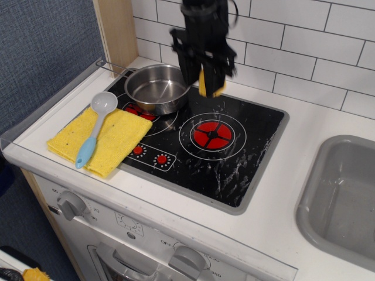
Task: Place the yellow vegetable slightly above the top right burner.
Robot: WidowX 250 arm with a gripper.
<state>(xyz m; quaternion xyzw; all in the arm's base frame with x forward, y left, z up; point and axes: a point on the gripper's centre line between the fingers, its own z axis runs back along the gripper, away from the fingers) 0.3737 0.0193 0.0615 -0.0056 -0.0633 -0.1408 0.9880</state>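
The black robot gripper (206,82) hung from the top of the view over the far edge of the glossy black stovetop (246,158), its fingers clamped on the small yellow ridged toy corn piece (205,83), which showed between them with its lower end poking out beneath. The corn was held in the air, clear of the surface, over the far part of the cooktop, just beyond the flat red segmented burner disc ringed with thin white circles (212,134) and a little to its left. Just left of the gripper sat the round steel pot (157,88), empty inside, resting over the far left burner, whose red showed at the pot's near rim. Two small red dots (150,154) marked the near left part of the cooktop. To the left, on the white counter (293,228), lay a flat yellow cloth (117,140), its right edge overlapping the stovetop rim, with a light blue-handled spoon with a pale grey bowl (95,126) lying across it, bowl toward the far side. A grey sink basin (343,199) was set into the counter at the right, and white tiles (304,47) covered the wall behind.
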